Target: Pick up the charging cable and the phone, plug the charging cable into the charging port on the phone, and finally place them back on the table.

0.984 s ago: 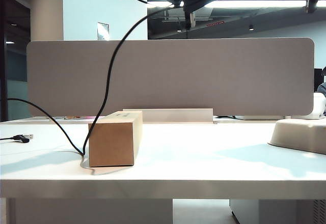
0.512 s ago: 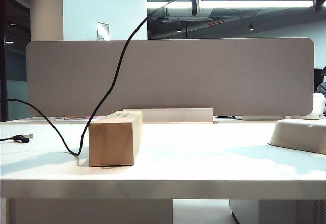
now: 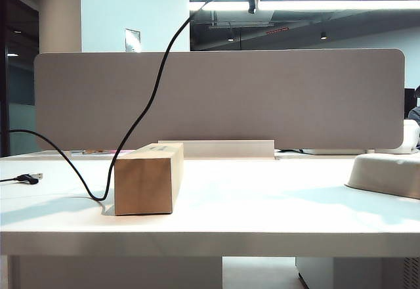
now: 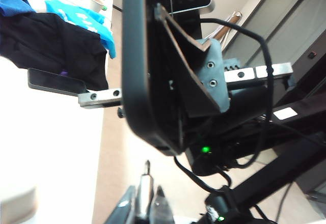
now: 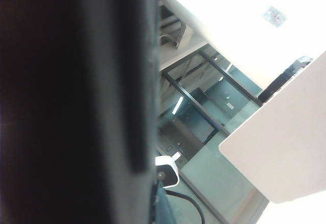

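Pinching thin black charging cable's (image 3: 154,92) silvery plug (image 4: 146,178) in left gripper (image 4: 145,206), near flat black phone (image 4: 135,56) being clamped in right gripper (image 4: 158,46).

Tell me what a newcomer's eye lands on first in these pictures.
First, the charging cable: it hangs from the arms at the exterior view's top edge, where neither tool shows, and curves down to the table beside a cardboard box left of centre. In the left wrist view the phone stands edge-on, large, near a silvery plug pinched in the left tool.
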`<state>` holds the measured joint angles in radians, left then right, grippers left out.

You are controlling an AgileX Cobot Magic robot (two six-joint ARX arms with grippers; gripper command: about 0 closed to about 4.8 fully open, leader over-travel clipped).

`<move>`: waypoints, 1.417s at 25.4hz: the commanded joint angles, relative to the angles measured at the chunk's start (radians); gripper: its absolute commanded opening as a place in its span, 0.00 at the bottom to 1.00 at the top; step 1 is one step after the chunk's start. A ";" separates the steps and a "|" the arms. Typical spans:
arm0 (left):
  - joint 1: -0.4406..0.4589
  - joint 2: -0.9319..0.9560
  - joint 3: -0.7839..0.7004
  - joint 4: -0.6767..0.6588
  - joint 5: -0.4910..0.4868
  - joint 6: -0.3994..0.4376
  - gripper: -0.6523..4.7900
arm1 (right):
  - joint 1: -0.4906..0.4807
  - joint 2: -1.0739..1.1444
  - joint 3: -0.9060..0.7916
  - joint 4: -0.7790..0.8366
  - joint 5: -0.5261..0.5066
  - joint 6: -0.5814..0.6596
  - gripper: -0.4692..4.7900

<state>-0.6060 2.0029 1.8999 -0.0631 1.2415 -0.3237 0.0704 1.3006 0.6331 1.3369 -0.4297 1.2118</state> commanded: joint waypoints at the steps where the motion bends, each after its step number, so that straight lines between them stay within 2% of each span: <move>1: -0.002 -0.006 0.006 0.019 0.045 -0.011 0.11 | 0.001 -0.007 0.008 0.070 0.002 -0.001 0.08; 13: -0.001 -0.005 0.006 0.064 0.037 -0.052 0.11 | 0.004 -0.007 0.008 0.051 -0.021 -0.009 0.08; 33: -0.005 -0.005 0.005 0.081 0.014 -0.057 0.11 | 0.031 -0.007 0.008 0.048 -0.018 -0.016 0.08; 36: -0.010 -0.005 0.005 0.122 0.011 -0.099 0.11 | 0.052 -0.007 0.008 0.036 -0.018 -0.029 0.08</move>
<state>-0.6079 2.0029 1.8999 0.0162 1.2675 -0.4026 0.1104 1.3006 0.6327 1.3346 -0.4236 1.1957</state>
